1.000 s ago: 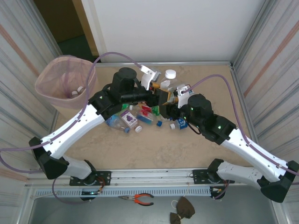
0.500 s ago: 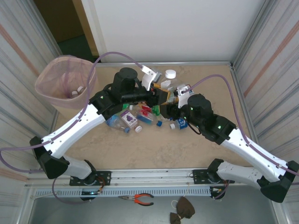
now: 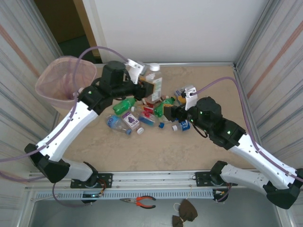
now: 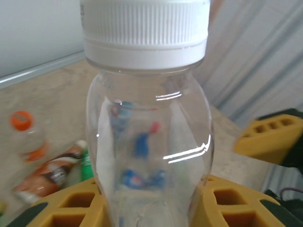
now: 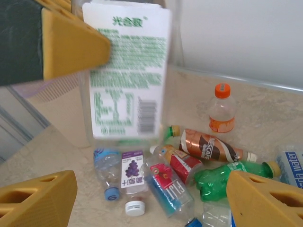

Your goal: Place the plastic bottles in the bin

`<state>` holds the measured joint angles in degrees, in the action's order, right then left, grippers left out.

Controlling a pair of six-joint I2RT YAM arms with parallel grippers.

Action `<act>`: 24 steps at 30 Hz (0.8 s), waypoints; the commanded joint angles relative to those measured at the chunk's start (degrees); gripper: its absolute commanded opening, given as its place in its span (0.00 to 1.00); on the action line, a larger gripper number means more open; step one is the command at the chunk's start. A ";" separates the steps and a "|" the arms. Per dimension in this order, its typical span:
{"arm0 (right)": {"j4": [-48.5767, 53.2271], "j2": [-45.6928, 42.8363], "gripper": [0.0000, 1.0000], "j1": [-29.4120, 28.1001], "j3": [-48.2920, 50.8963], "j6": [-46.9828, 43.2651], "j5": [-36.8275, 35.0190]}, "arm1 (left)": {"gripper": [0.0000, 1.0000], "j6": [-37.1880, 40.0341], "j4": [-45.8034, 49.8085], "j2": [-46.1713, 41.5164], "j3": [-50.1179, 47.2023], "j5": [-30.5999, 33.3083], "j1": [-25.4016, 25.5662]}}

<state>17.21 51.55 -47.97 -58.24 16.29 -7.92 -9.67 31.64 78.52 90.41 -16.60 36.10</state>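
My left gripper (image 3: 147,88) is shut on a clear plastic bottle (image 3: 154,81) with a white cap and a green-and-white label, held upright above the table. In the left wrist view that bottle (image 4: 147,132) stands between the yellow pads (image 4: 71,208). It also shows in the right wrist view as the held bottle (image 5: 128,71). My right gripper (image 3: 171,112) is open and high over the pile, with nothing between its fingertips (image 5: 38,198). Several bottles lie there: an orange-capped one (image 5: 221,111), a green one (image 5: 227,177), a purple-labelled one (image 5: 132,172). The bin (image 3: 57,78) stands at the far left.
A brown Nescafe bottle (image 5: 210,145) lies in the pile. Corrugated side walls (image 3: 270,61) close in the table. Orange-handled pliers (image 3: 142,202) lie below the front rail.
My left arm has moved the clear bottle left and back. The right gripper has opened wider and drawn slightly right.
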 commanded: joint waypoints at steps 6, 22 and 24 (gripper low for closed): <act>1.10 -0.84 0.82 -0.05 -0.09 -0.56 -1.57 | 0.36 8.86 17.14 -6.36 9.90 4.90 -18.42; -0.14 3.63 0.82 0.19 -2.00 -0.90 1.88 | 0.37 20.23 34.65 1.07 21.40 20.88 -44.10; -0.08 4.20 0.82 0.37 -2.33 -1.09 2.28 | 0.37 21.49 35.47 2.92 21.53 24.33 -44.18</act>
<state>18.00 55.24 -47.97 -58.28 16.05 -6.85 8.05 63.24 79.24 110.72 0.60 -7.81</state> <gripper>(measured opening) 0.823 0.372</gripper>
